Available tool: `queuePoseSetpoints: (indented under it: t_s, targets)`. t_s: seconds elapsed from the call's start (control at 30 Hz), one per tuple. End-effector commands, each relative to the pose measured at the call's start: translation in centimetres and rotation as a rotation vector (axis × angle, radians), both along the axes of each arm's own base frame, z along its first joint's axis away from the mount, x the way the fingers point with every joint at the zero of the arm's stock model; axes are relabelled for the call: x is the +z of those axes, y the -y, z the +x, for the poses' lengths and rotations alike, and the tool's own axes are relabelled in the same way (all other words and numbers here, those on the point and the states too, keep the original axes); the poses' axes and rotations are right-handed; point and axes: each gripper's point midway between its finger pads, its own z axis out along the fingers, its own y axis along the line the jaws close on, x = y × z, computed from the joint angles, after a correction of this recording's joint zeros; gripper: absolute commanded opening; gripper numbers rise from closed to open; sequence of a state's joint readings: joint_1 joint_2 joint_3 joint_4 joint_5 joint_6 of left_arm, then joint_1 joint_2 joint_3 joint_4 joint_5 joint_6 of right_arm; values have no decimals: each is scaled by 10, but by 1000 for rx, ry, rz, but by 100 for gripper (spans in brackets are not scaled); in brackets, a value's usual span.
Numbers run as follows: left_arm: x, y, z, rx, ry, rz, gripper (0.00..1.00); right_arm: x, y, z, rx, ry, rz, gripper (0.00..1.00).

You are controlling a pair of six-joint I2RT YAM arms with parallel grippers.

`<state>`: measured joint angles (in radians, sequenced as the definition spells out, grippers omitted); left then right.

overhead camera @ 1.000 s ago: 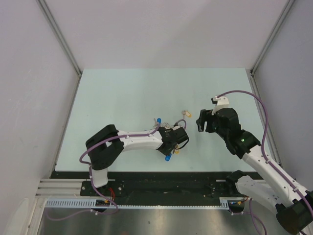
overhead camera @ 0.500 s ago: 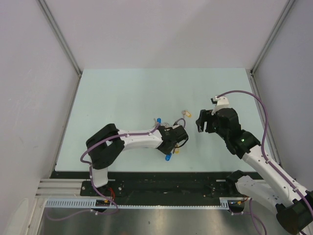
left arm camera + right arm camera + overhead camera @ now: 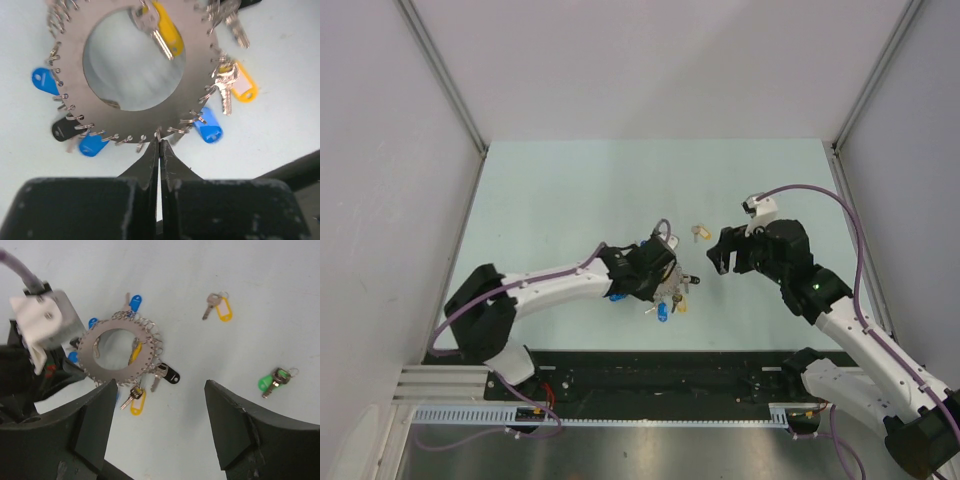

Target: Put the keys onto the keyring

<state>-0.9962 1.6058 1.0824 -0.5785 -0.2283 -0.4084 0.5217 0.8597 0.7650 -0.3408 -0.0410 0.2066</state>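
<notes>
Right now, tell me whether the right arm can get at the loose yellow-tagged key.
Probably yes: the right arm's fingers hover open close by the yellow-tagged key, which lies alone on the table, apart from the keyring that the left arm's fingers pinch.

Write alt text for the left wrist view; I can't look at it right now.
The left gripper is shut on the near rim of the keyring, a flat metal ring edged with small wire loops. Keys with blue, yellow and black tags are strung around it, over a pale table.

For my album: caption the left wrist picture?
Left claw shut on the keyring, coloured key tags fanned around it.
</notes>
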Motion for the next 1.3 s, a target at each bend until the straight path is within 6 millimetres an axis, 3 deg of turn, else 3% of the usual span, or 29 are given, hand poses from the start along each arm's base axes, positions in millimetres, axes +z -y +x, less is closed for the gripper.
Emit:
queuePoseSetpoints:
  t_s: [0.0,0.07,0.1,0.17,0.2,0.23,0.27,0.33,0.37,0.4,0.47,0.53,0.73,1.0,1.27]
  targets:
    - [41,8,15,-32,83,-208,0,24,-28,-9,165,90,84,76]
    - [64,8,24,-28,134,-320,0,29,-39,-13,223,103,124,76]
    - [60,3,23,-34,135,-335,0,29,-45,-17,257,98,147,76]
    - [85,1,33,-23,214,-444,0,28,-56,-18,293,101,179,76]
    - [79,-2,29,-33,207,-460,0,26,-62,-20,314,86,199,76]
    - [91,-7,34,-22,247,-497,0,29,-70,-21,339,99,217,75]
    - [100,-3,36,-36,271,-545,1,20,-74,-20,347,76,214,75]
    - [99,-7,35,-40,285,-577,0,22,-86,-22,387,93,235,73]
    - [112,-6,36,-51,324,-619,0,17,-93,-24,413,82,231,73]
    - [107,-8,33,-60,321,-618,0,16,-98,-26,435,86,231,72]
    - [126,-6,36,-80,387,-682,0,16,-108,-29,471,111,228,72]
    - [126,-8,35,-98,407,-705,0,14,-115,-28,495,120,234,70]
    - [155,-16,33,-132,556,-813,0,7,-125,-16,527,121,279,66]
    - [162,-16,30,-177,595,-845,0,-6,-141,-19,621,113,289,66]
    - [174,-15,25,-244,603,-837,0,-6,-138,-14,635,178,241,69]
